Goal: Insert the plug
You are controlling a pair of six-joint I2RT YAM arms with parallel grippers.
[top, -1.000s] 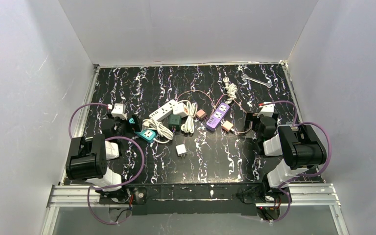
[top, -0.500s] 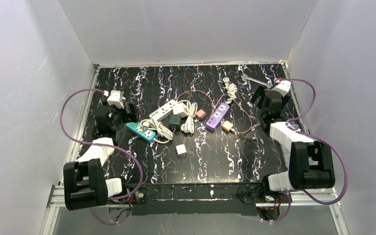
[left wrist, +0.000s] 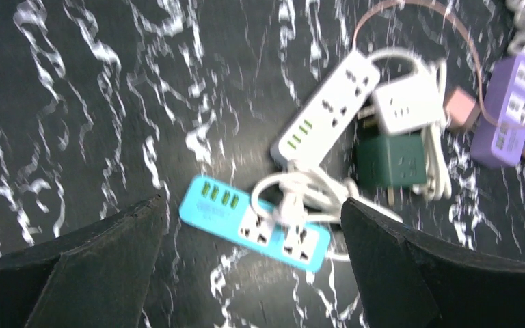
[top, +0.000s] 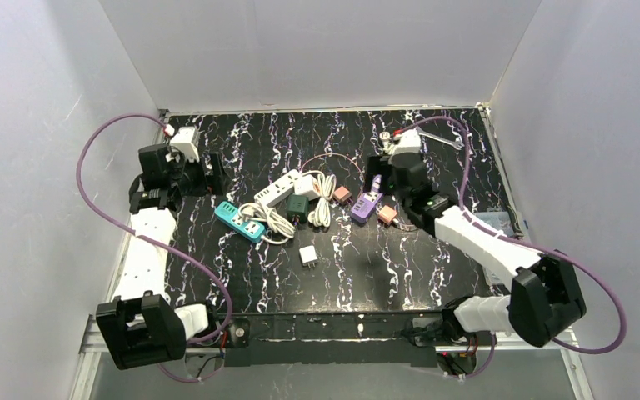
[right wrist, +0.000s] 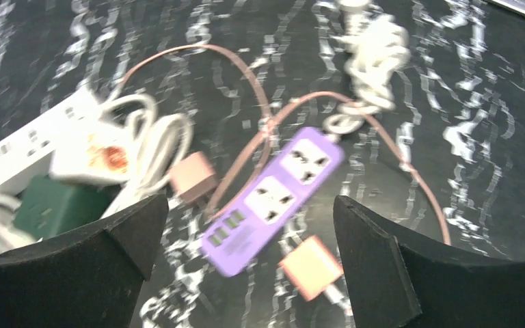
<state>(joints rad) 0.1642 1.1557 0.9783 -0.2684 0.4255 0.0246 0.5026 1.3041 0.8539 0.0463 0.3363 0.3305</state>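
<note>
A teal power strip (top: 240, 222) lies left of centre, and a white plug (left wrist: 288, 205) on a white cord rests across it. My left gripper (top: 208, 173) hovers open above the table's back left; in its wrist view the teal power strip (left wrist: 254, 223) shows between the open fingers. A purple power strip (top: 367, 204) lies right of centre with a brown cable round it. My right gripper (top: 379, 179) hangs open above it, and the purple strip (right wrist: 273, 198) and an orange adapter (right wrist: 311, 266) show between its fingers. Neither gripper holds anything.
A white power strip (top: 277, 190), a green adapter (top: 298, 206) and a pink adapter (top: 342, 194) cluster mid-table. A white cube adapter (top: 308, 255) sits nearer the front. A coiled white cord (top: 393, 152) and a wrench (top: 436, 137) lie at the back right.
Both arms have unfolded from beside their bases and reached out over the table. The left went to the back left, the right swung in over the purple strip. Both grippers stayed open.
</note>
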